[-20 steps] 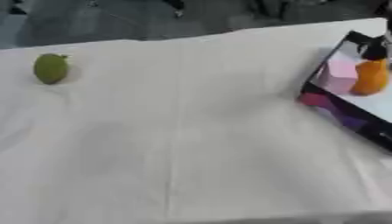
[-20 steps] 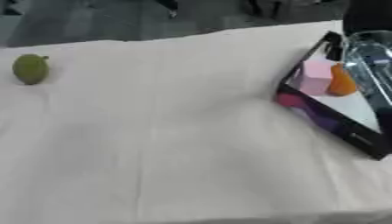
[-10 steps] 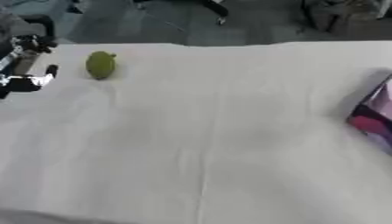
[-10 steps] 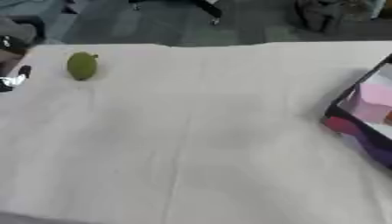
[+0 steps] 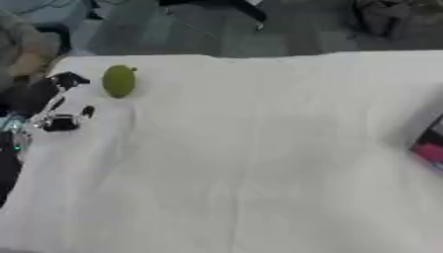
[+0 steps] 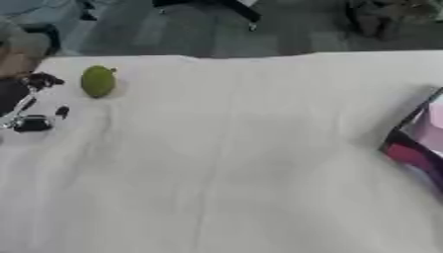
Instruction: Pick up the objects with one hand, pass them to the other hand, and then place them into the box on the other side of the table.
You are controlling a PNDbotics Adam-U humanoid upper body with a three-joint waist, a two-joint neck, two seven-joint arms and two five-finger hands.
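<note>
A green pear-like fruit [image 5: 118, 81] lies on the white tablecloth [image 5: 251, 163] at the far left. My left hand [image 5: 48, 106] comes in from the left edge, just left of and a little nearer than the fruit, a small gap apart from it. Its black fingers [image 5: 67, 79] are spread and hold nothing. The box [image 6: 418, 141] shows only as a dark and pink edge at the right border, with a pale pink thing inside. My right hand is out of both views.
The cloth covers the whole table, with a seam down the middle. Beyond the far edge lies dark floor with chair legs [image 5: 221, 11] and a bag [image 5: 389, 17].
The camera has swung left: the fruit and box slid right in the picture. My left hand has reached farther in toward the fruit. My right hand, at the box 1.0 s ago, has left the view.
</note>
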